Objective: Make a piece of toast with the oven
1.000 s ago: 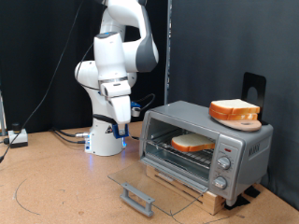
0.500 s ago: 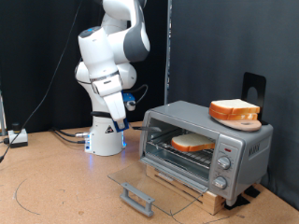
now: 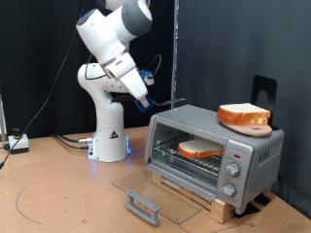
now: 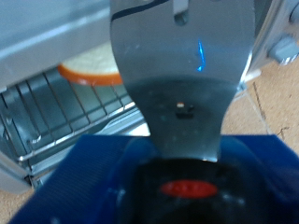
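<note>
The silver oven [image 3: 255, 146] stands at the exterior view's right with its glass door [image 3: 146, 186] folded down flat. One piece of toast [image 3: 199, 149] lies on the wire rack inside and also shows in the wrist view [image 4: 89, 70]. My gripper [image 3: 146, 100] hangs in the air just left of the oven's top and above the open door. It is shut on a flat metal spatula [image 3: 176, 98] whose blade [image 4: 182, 65] points toward the oven.
Two more bread slices lie stacked on a round wooden dish [image 3: 255, 126] on the oven's roof. The oven sits on a wooden board [image 3: 209, 202]. Its knobs [image 3: 231, 171] are at the right. Cables [image 3: 68, 142] run along the floor by my base.
My arm has swung up and toward the exterior view's right. The gripper with the spatula rose from low beside my base to the level of the oven's top.
</note>
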`<action>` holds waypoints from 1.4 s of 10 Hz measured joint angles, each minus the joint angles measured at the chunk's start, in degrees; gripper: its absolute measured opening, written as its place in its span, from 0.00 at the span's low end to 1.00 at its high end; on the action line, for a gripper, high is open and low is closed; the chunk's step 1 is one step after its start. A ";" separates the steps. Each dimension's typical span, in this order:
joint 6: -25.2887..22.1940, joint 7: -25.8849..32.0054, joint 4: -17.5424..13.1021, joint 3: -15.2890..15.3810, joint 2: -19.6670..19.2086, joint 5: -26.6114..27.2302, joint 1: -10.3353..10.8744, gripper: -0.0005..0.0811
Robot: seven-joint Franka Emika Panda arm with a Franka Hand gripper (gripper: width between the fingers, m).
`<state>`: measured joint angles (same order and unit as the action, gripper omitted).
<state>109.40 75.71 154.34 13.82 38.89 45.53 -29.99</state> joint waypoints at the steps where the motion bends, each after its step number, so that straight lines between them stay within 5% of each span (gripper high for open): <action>1: -0.53 -1.36 -0.51 0.42 1.39 0.46 0.52 0.49; 4: -1.38 -4.66 -1.28 1.78 3.83 0.57 0.91 0.49; 8: -14.76 -1.69 -3.10 3.06 3.78 -1.61 4.41 0.49; 14: -14.09 -6.01 -2.74 14.80 10.09 -0.01 9.60 0.49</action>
<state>95.30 69.70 151.59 28.62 48.97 45.52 -20.40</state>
